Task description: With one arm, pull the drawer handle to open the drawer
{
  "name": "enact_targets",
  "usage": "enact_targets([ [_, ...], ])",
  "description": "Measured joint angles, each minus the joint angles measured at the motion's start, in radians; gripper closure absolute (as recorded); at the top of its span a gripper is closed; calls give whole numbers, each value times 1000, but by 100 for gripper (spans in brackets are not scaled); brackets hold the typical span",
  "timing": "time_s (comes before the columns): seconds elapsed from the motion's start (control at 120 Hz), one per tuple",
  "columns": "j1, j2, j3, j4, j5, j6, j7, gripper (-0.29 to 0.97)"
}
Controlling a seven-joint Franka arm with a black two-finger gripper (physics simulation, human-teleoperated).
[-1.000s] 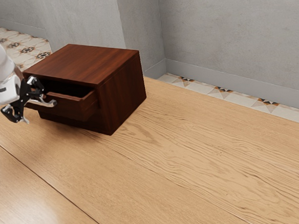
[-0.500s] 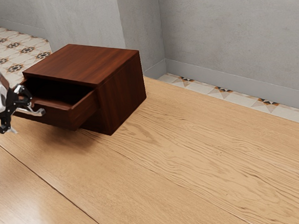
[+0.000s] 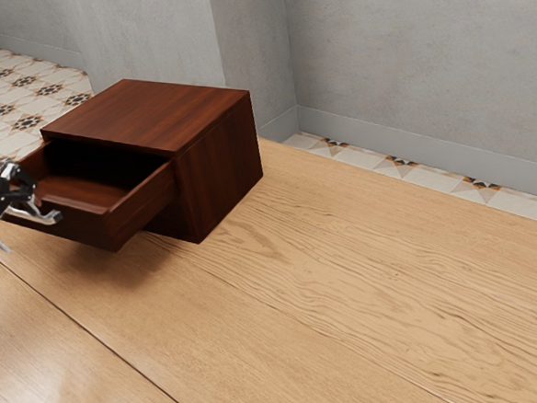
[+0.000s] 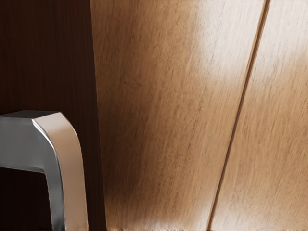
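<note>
tool [image 3: 15, 200] — low, at exterior view's left edge | state — clamped on handle [image 3: 37, 214]

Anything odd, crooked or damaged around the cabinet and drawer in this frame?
Nothing stands out. The drawer is partway out of the cabinet and looks straight; its silver handle is intact at the gripper. No damage or spill shows on the wooden table.

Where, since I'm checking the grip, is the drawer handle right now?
The silver handle sits on the pulled-out drawer front at the exterior view's far left, beside the gripper.
</note>
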Motion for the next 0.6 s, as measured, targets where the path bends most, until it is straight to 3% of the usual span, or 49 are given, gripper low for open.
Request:
enact_targets([
  [0.083, 29, 0, -44, 3, -8, -1, -5, 8],
  [0.15, 114, 9, -141, 16, -43, -4, -12, 5],
  [0.208, 208, 115, -280, 127, -164, -27, -33, 4],
  [0.3, 212, 414, -431, 376, -398, -111, -138, 2],
  [0.358, 217, 523, -499, 453, -546, -172, -254, 2],
  [0.4, 284, 594, -602, 510, -630, -210, -334, 1],
  [0.45, 472, 641, -811, 545, -703, -248, -424, 1],
  [0.483, 558, 658, -901, 555, -738, -268, -479, 1],
  [0.6, 649, 692, -993, 582, -808, -321, -652, 0],
])
